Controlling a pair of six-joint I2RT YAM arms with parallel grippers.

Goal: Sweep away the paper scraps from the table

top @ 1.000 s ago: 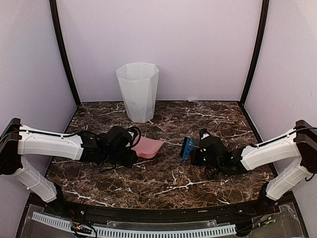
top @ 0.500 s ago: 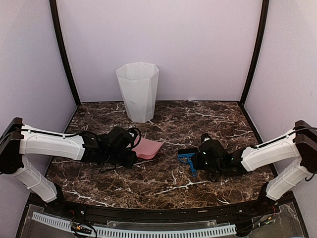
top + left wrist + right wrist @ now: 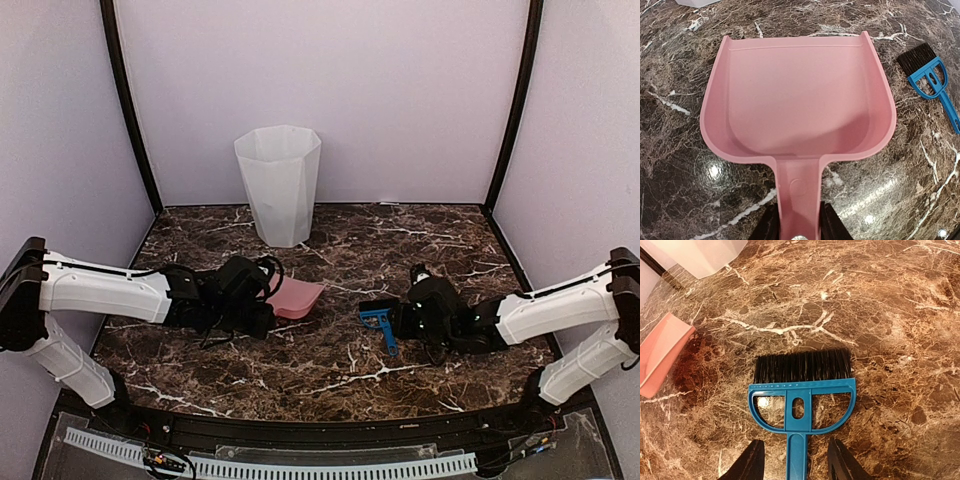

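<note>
No paper scraps show in any view. The pink dustpan [image 3: 298, 297] [image 3: 797, 100] lies flat and empty on the brown marble table [image 3: 330, 370]. My left gripper [image 3: 262, 306] [image 3: 798, 227] is shut on its handle. The blue hand brush [image 3: 379, 322] [image 3: 800, 390] lies flat on the table right of the dustpan, black bristles pointing away from my right gripper [image 3: 402, 322] [image 3: 796, 460]. That gripper is open; its fingers [image 3: 752, 462] stand on either side of the brush handle with gaps on both sides.
A white bin [image 3: 279, 185] [image 3: 700, 255] stands at the back of the table, behind the dustpan. Purple walls close in the back and sides. A black rim runs along the table's front edge.
My right gripper has opened and let go of the brush, which went from standing upright to lying flat on the table. The left arm and dustpan have barely moved.
</note>
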